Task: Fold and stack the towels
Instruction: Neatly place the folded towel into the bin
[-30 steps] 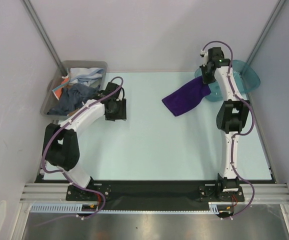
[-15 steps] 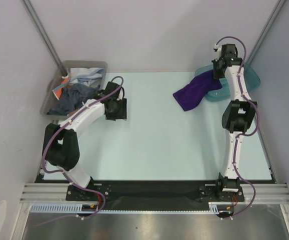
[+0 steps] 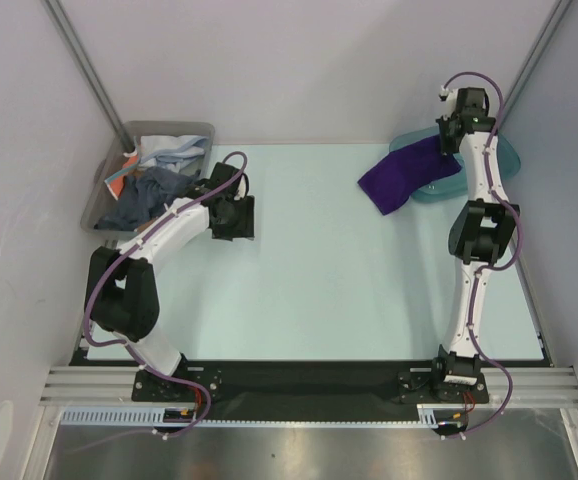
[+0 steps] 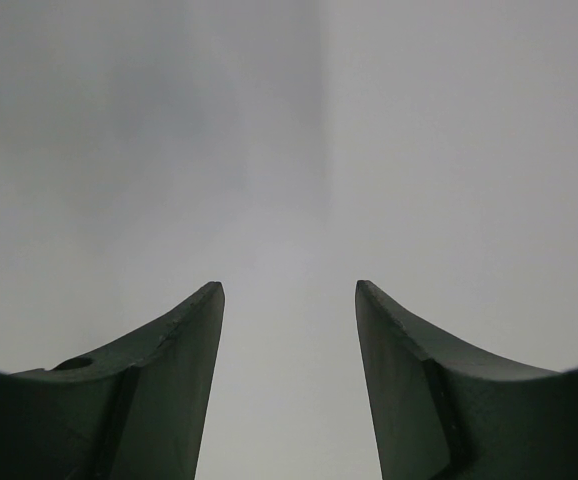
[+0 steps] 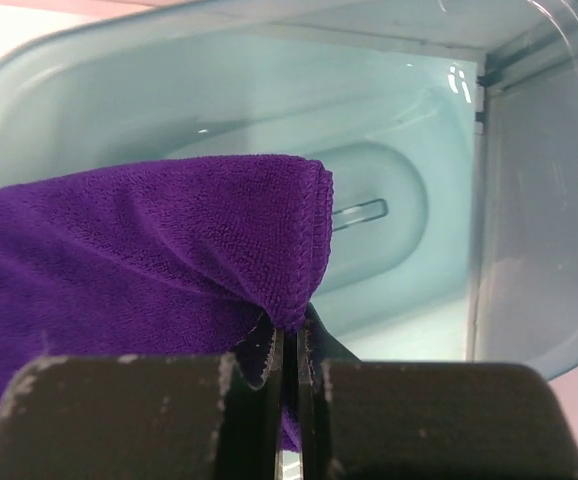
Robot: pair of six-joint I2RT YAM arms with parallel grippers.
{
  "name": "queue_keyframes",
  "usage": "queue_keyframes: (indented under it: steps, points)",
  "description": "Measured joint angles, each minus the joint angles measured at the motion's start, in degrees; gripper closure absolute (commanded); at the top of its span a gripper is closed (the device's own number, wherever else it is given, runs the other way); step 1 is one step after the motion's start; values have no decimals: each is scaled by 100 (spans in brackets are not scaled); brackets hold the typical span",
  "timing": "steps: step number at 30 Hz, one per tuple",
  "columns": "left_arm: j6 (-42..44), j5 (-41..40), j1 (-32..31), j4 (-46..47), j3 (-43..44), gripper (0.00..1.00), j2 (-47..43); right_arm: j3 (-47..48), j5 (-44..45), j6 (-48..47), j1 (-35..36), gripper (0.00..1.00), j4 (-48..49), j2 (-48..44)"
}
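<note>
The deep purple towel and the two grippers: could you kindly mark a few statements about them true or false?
1. The right gripper is shut on the deep purple terry towel. True.
2. The grey plastic bin holds crumpled cloths. True.
3. The left gripper grips a cloth. False: it is open and empty.
4. The purple towel lies inside the grey bin. False: it hangs from the right gripper by the teal translucent bin.

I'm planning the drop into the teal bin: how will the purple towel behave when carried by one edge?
Probably floppy: the purple towel sags in folds from the right gripper, shut on one hem. Likely light, since that small pinch holds it. Its fuzzy pile probably resists slipping out.
</note>
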Motion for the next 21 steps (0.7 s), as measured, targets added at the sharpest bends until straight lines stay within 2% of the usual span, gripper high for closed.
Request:
queue_keyframes:
  steps: [13,21]
  points:
    - [31,380,2,4,4,39,0,20,409,-605,-120,100,1167,820]
    - [33,682,2,15,4,39,-2,20,599,-745,-264,100,2120,890]
